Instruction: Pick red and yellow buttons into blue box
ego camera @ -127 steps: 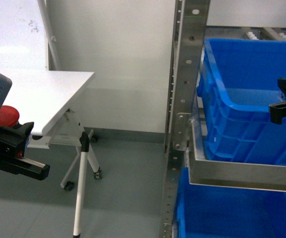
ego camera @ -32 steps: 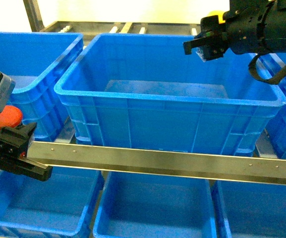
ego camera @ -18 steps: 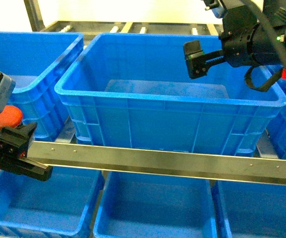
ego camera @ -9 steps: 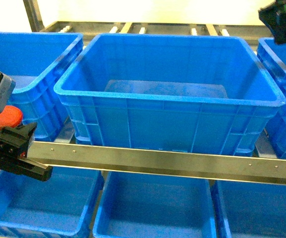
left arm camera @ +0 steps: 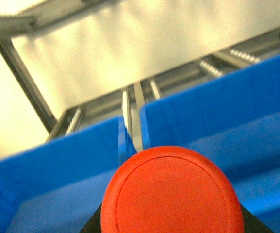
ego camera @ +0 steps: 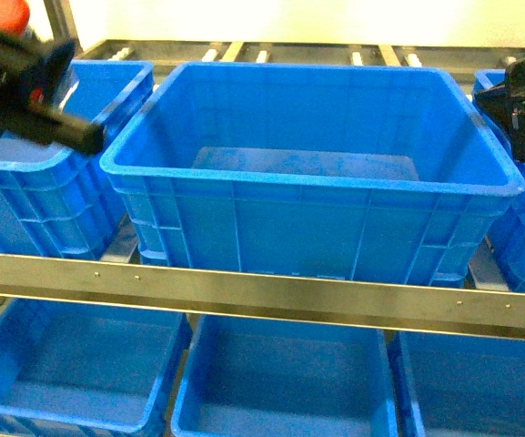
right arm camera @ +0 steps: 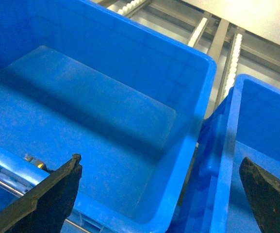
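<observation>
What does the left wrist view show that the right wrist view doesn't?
Only the left wrist view shows the red button, filling the lower frame, and the crate left of the middle one. Only the right wrist view shows the open right gripper, holding nothing, the middle crate's bare floor, and a small yellowish thing by the near wall; I cannot tell what it is. Both show the middle blue box and the rollers behind.

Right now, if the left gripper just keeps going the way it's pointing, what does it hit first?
Probably the near left rim of the blue box. The left gripper, holding the red button, points right and about level toward it, though depth is unclear.
</observation>
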{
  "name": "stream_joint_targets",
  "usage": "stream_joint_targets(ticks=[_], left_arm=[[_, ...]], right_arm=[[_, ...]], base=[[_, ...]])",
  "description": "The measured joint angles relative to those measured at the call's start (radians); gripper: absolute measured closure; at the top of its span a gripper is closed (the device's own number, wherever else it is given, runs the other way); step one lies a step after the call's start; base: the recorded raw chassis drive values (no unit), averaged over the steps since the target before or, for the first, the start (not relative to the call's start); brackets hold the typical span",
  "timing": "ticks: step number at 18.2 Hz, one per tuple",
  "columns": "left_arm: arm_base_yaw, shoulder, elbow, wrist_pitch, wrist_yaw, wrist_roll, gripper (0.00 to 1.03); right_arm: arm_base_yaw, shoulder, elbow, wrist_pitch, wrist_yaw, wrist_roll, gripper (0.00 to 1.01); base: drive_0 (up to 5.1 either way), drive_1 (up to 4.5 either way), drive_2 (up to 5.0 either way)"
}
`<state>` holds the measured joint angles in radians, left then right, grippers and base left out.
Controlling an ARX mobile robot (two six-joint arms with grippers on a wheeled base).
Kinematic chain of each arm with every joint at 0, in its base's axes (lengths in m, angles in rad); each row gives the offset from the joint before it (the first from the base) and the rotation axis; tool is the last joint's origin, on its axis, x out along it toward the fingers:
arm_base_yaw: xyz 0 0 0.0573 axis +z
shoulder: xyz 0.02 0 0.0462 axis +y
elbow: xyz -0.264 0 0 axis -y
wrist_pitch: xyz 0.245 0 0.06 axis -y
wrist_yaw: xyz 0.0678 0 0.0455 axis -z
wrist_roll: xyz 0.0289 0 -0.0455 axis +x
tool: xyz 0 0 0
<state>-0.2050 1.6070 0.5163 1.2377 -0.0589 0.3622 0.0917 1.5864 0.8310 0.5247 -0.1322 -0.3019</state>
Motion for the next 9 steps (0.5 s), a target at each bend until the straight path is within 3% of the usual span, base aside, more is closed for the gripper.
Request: stream_joint_targets(ticks=[4,9], left_arm=[[-0.029,0.13,0.186,-0.146,0.041,0.023,0.79],[0.016,0.466,0.566,-0.251,-0.034,0.082,0.79]], right_arm=[[0.0,0.0,0.0,-0.001,0.0,-0.003,0.03],[0.0,0.0,0.0,-0.001,0.0,-0.004,0.03]], base=[[0.0,0.0,0.0],[0.0,0.0,0.0]])
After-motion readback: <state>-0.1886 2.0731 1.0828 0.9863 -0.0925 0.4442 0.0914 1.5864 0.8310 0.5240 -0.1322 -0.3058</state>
